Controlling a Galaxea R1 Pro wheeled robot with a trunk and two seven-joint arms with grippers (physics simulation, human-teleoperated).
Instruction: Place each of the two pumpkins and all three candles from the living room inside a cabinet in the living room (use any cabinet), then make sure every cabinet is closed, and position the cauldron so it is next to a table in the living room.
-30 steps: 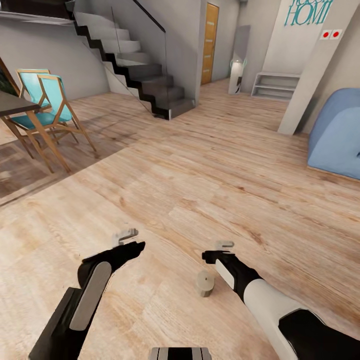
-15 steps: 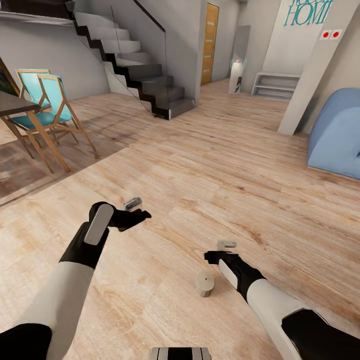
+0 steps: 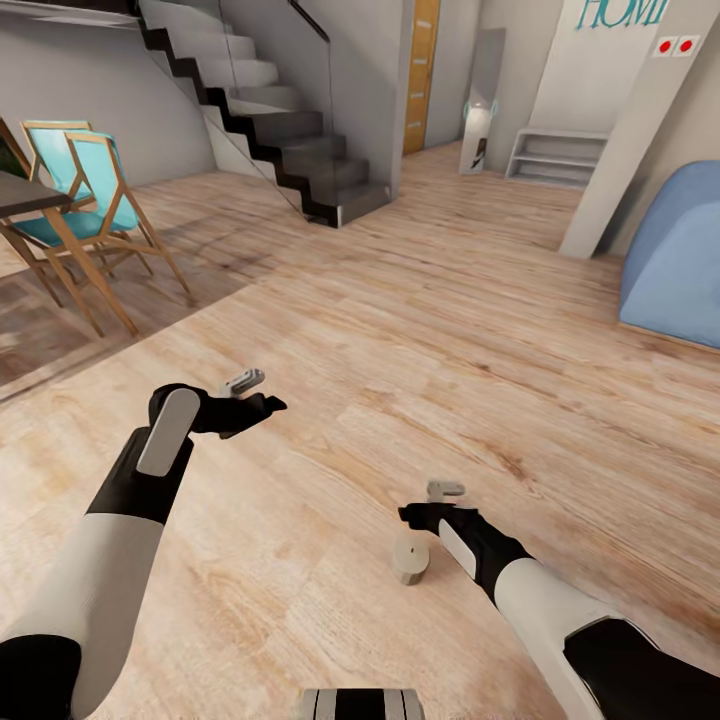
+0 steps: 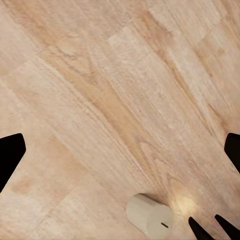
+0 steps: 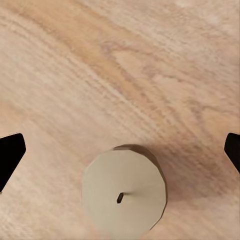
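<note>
Standing on the pale wooden plank floor [image 3: 420,330], the robot has swung its left arm up and outward within the last second, so the left gripper [image 3: 262,392] now hangs released over bare boards, well apart from the work. That leaves the pickup to the right gripper [image 3: 425,503], whose fingers are spread wide and empty just above the short beige-grey cylindrical candle [image 3: 409,559]. The right wrist view looks straight down on the candle [image 5: 124,195], upright with its wick showing. No cabinet or other container is in sight, so I judge storing it is some way off.
</note>
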